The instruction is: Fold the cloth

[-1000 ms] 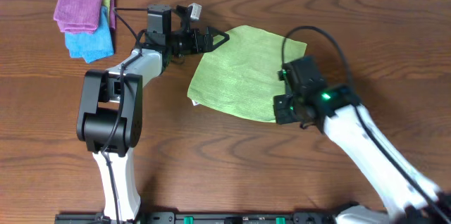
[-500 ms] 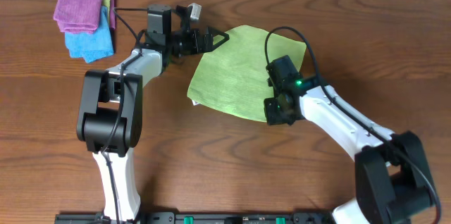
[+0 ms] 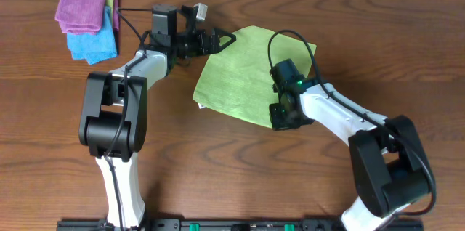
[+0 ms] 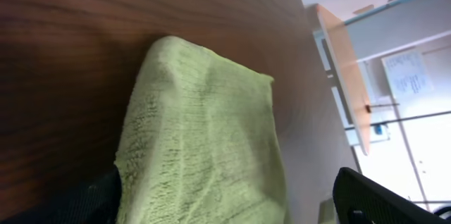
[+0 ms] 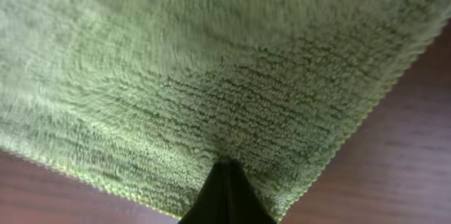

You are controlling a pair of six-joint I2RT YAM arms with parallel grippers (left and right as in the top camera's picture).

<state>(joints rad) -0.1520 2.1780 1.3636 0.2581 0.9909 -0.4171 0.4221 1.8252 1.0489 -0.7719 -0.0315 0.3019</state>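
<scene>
Trouble could come from either end of this one. The cloth (image 3: 243, 71) lies spread on the table (image 3: 218, 180), close to the far edge and roughly midway along it, its white tag (image 3: 200, 105) poking out at the near-left corner.

The right gripper (image 3: 280, 118) sits at the cloth's near-right edge, fingers pressed together. From its wrist camera the tip is buried in the pile just inside the hem. It looks like a pinch, but I can't tell how much fabric is caught. That's my first worry: a shallow bite, and a plush microfibre hem could slide out as soon as the arm lifts or pulls across.

The left gripper (image 3: 221, 41) is at the far-left corner with its fingers spread wide and nothing held; the corner lies on the table below them. If the right arm pulls while that side is loose, I'd expect the whole cloth to drag over the wood and bunch up instead of folding. If the left closes too low, it may scrape the table or catch only a wisp.

The right arm's cable (image 3: 290, 38) loops over the cloth and could snag a raised edge. The purple cloth (image 3: 87, 9) and blue cloth (image 3: 94, 43) in the far-left corner look safely out of reach.
</scene>
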